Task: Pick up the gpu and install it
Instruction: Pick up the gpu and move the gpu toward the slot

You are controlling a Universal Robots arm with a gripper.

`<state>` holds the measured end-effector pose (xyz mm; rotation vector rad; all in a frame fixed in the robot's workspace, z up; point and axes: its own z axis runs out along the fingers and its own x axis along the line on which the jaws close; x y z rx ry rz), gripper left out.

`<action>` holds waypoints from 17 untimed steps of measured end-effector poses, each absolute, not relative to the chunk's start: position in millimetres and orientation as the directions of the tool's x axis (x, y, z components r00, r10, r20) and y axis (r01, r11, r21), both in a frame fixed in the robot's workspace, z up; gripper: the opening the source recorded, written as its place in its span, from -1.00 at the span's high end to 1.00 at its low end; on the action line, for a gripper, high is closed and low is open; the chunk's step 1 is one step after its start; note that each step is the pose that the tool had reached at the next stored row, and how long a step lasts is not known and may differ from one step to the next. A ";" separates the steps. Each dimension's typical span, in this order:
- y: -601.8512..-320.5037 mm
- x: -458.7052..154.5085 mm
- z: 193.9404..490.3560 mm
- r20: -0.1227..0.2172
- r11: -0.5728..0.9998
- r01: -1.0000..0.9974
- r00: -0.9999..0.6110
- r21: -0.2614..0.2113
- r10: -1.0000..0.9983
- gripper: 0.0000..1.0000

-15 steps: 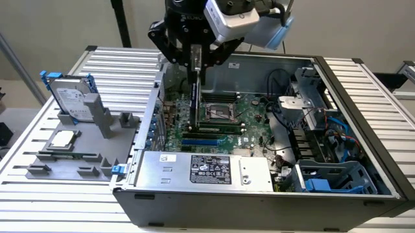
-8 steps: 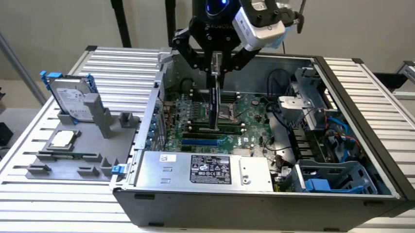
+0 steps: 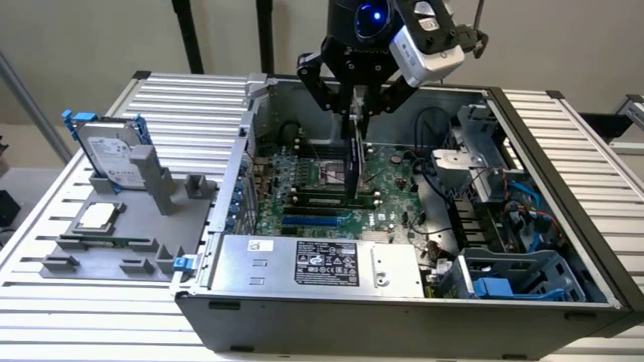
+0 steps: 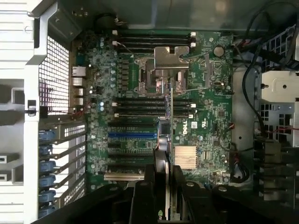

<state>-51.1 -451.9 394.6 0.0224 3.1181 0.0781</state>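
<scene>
The gripper [image 3: 355, 105], clamped on the gpu [image 3: 354, 158], holds it upright over the motherboard [image 3: 393, 170] inside the case [image 3: 403, 320], so installing is in hand and calls for exact slot alignment

Our arm [image 3: 364, 19], wrist [image 3: 360, 54] down
We see our gripper [image 3: 357, 105] hanging straight below the wrist, both fingers [image 4: 150, 181] pinched on the gpu [image 3: 354, 162], held edge-on.
</scene>
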 end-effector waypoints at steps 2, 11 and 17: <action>-451.9 -48.7 392.6 -0.019 0.999 0.014 -1.000 0.050 0.015 1.00; -451.9 -48.7 392.6 -0.019 0.999 0.014 -1.000 0.050 0.015 1.00; -451.9 -48.7 392.6 -0.019 0.999 0.014 -1.000 0.050 0.015 1.00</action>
